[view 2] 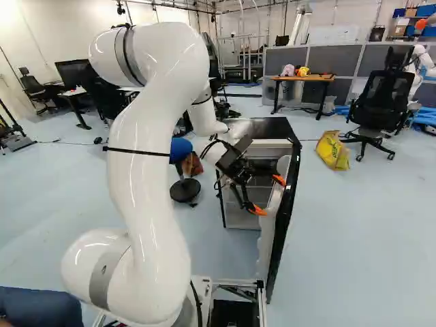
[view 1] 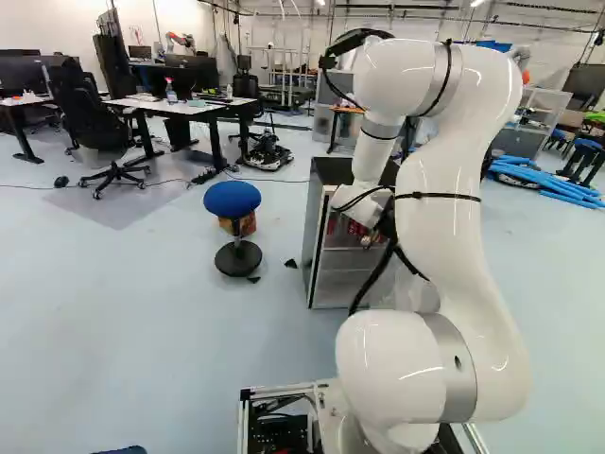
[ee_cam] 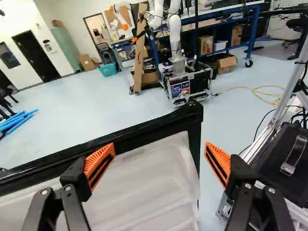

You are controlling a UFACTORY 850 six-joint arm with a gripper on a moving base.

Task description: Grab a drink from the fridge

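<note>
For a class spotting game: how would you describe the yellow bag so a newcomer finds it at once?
In the right base view, find the open fridge. To its right stands a black office chair. Between them, on the floor, sits the bag, its bright yellow setting it apart from both.

One fridge [view 2: 269, 127], one gripper [view 2: 270, 196] with two fingers [ee_cam: 100, 166].
Near the fridge, one stool [view 1: 233, 199] and one yellow bag [view 2: 332, 150]; farther off, one teal basket [ee_cam: 108, 70].

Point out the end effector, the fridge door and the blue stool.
End effector [ee_cam: 160, 150]: wrist view, midway between fingertips.
Fridge door [view 2: 283, 225]: right base view, black outer side.
Blue stool [view 1: 233, 199]: left base view, round seat.
</note>
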